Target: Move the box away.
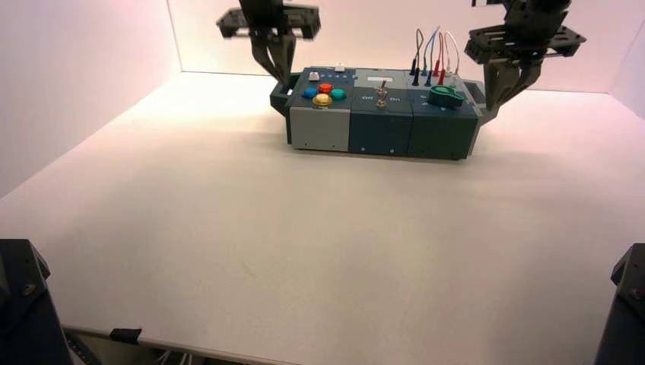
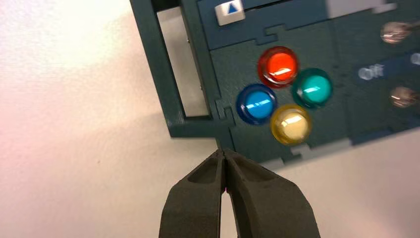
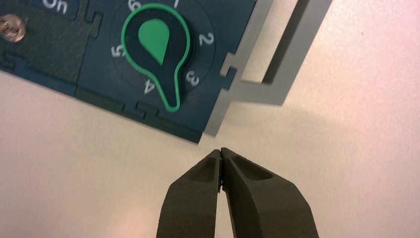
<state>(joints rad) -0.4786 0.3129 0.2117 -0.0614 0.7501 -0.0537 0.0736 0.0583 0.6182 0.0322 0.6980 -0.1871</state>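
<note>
high view shows the box standing toward the far side of the white table, well away from the robot's base, with its long axis running left to right across the view and its front face turned toward the camera, only slightly skewed. the left gripper hangs at the box's left end, right by the left side handle, and the right gripper hangs at the right end by the right side handle, so each arm has its own end and neither is clearly the nearer one. in the left wrist view the left gripper has its fingertips pressed together, holding nothing, with the tips just off the near corner of the handle frame and the four round buttons just beyond. in the right wrist view the right gripper is likewise closed and empty, poised over bare table just beside the corner below the green knob, whose pointer lies between the 3 and the 4. since the box lies just ahead of both sets of tips, i judge the coming move to be a push on both ends together, square to the long axis; uneven pressure would likely swing the box round.
</note>
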